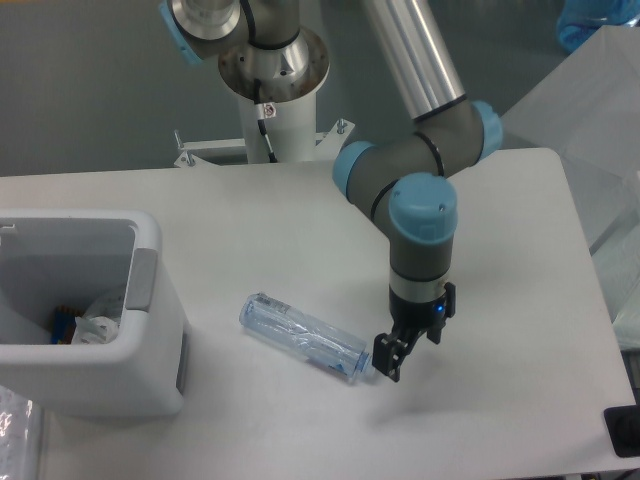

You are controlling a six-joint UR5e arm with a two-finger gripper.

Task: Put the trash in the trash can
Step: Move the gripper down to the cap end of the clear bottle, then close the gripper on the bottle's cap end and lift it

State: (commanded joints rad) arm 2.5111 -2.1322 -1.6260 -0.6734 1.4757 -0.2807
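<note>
We see a white worktop with rounded far corners filling most of the view, its surface matte and evenly lit, with only soft, faint shadows on it. Behind it rises a plain grey wall, darker toward the top and without any marks we can make out. At the right edge stands a large translucent frosted box, angled toward us, with something blue showing at the very top corner behind it. A small black object sits at the lower right edge, cut off by the frame. At the lower left corner a bit of crinkled clear plastic shows.
</note>
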